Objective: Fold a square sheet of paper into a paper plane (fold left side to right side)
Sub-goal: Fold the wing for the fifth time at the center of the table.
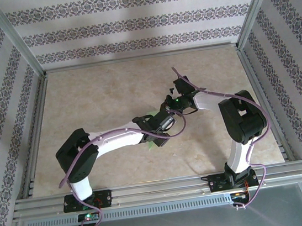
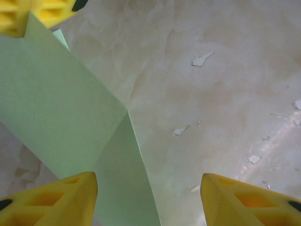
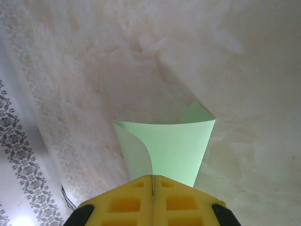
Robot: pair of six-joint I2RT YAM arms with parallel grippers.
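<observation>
Table (image 1: 98, 92) free L & far side; green paper (image 3: 164, 146) blocks ctr.

You see the thin light green square sheet of paper (image 2: 56, 108) slanting from upper left to the bottom edge, creased along its middle. The left gripper's yellow fingers (image 2: 56, 197) stand apart at the bottom. At top left, what is probably the right gripper's fingers (image 2: 47, 12) meet the sheet's upper edge above the beige marbled table (image 2: 211, 94).
</observation>
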